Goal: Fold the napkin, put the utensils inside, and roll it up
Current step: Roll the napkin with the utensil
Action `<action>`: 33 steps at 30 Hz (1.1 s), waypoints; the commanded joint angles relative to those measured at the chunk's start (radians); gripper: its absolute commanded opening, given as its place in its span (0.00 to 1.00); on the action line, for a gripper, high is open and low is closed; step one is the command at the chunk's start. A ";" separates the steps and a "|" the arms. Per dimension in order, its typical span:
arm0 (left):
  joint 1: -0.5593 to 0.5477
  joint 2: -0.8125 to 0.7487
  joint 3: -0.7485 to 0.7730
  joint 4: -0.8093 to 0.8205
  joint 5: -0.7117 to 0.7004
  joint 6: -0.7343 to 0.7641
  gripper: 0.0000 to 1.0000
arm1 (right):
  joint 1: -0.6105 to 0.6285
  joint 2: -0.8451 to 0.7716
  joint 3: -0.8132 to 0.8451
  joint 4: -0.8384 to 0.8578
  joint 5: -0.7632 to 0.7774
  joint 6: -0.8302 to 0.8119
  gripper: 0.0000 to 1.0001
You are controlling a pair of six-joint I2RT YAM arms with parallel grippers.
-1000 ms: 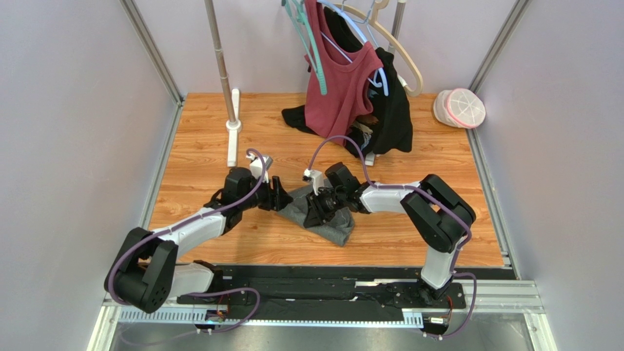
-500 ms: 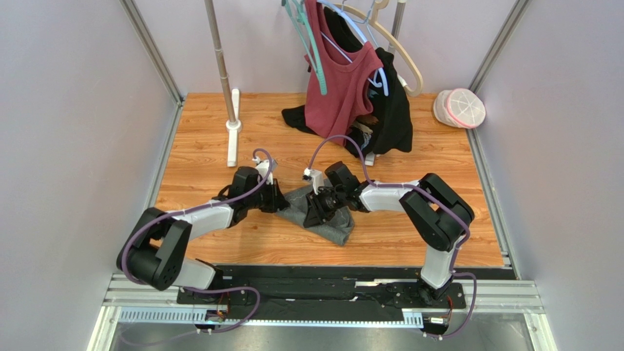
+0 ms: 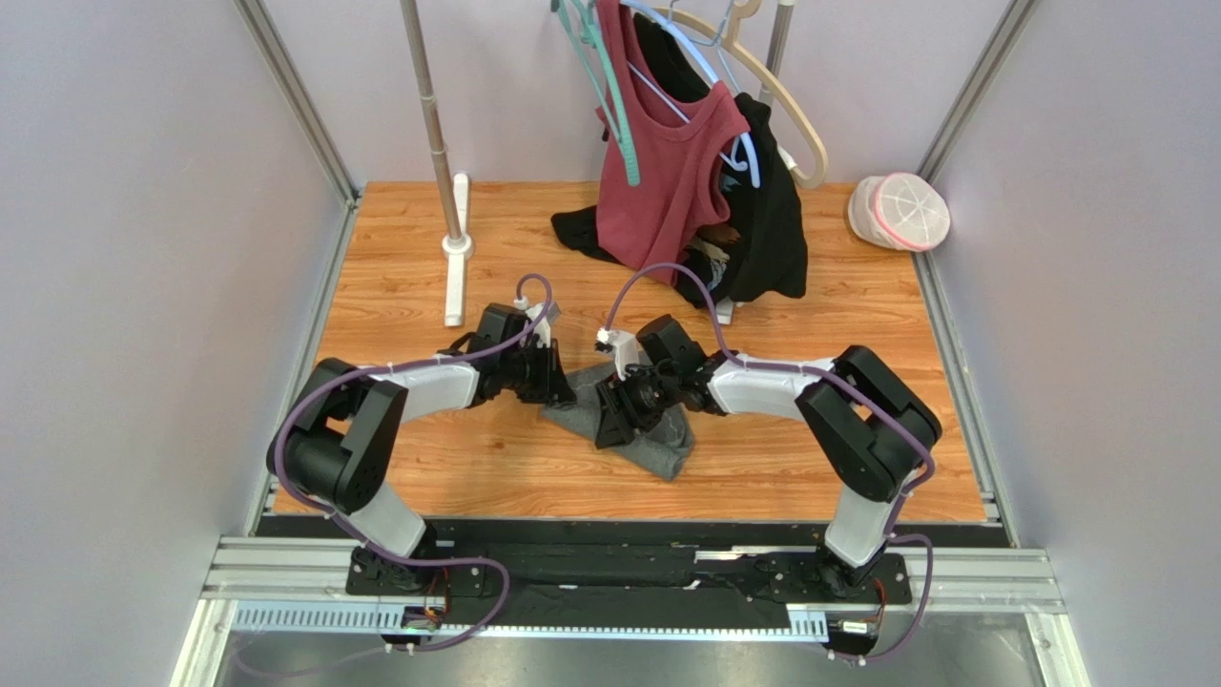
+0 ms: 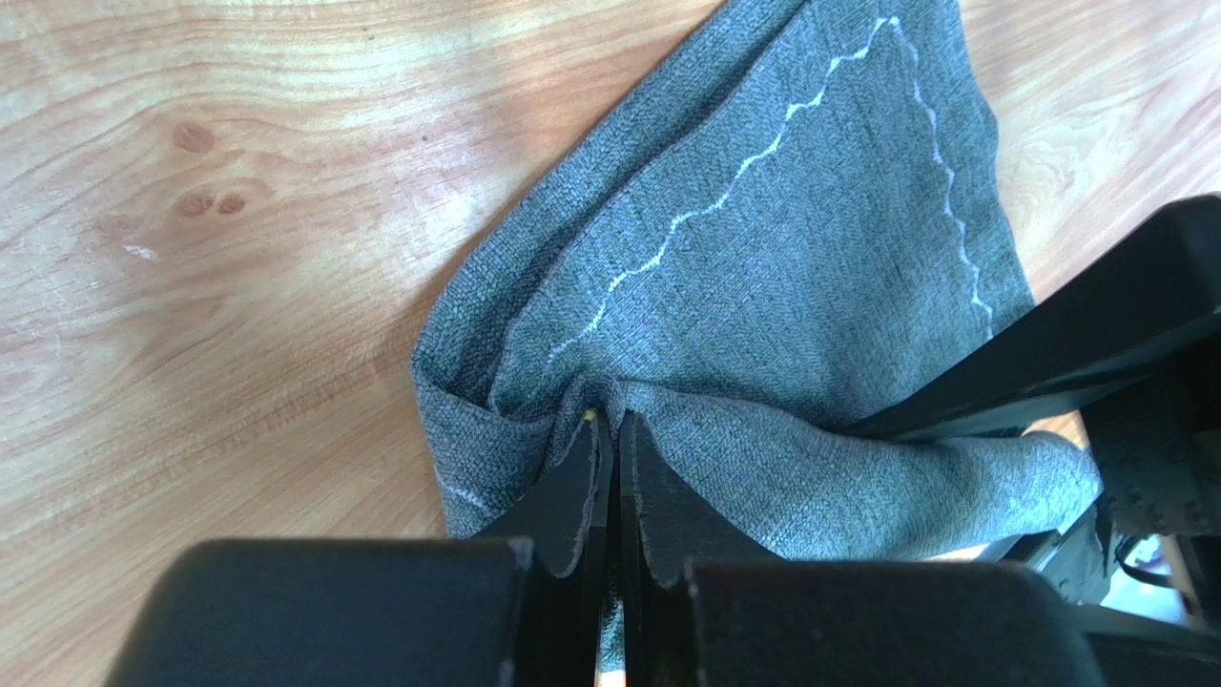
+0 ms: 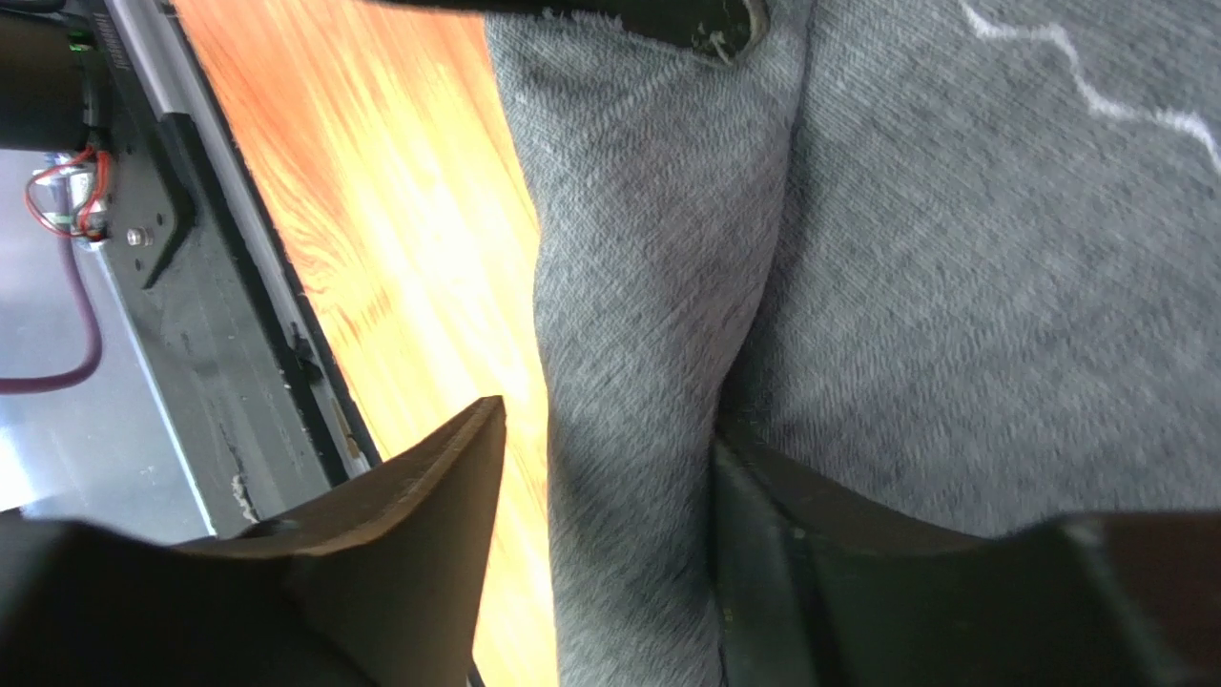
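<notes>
Broadly, the wooden table (image 3: 401,286) carries the napkin (image 3: 662,450), bunched at its middle between the two arms. It looks soft, light and limp, likely to slump rather than keep a crease, so a corner or the stitched border (image 4: 745,165) seems the best hold. The left gripper (image 4: 614,461) is pinched tight on a gathered fold at the cloth's left end. The right gripper (image 5: 609,487) stands jaws apart, straddling a ridge of cloth unclamped. No spoon shows.
</notes>
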 commanded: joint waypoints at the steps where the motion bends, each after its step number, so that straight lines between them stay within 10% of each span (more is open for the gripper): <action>1: 0.003 0.013 0.040 -0.094 -0.029 0.059 0.01 | -0.003 -0.101 0.000 -0.097 0.108 -0.015 0.61; 16: 0.004 0.041 0.077 -0.140 -0.018 0.085 0.01 | 0.198 -0.338 -0.040 -0.131 0.538 -0.164 0.64; 33: 0.004 0.045 0.100 -0.172 -0.020 0.085 0.00 | 0.295 -0.191 -0.039 -0.086 0.602 -0.228 0.63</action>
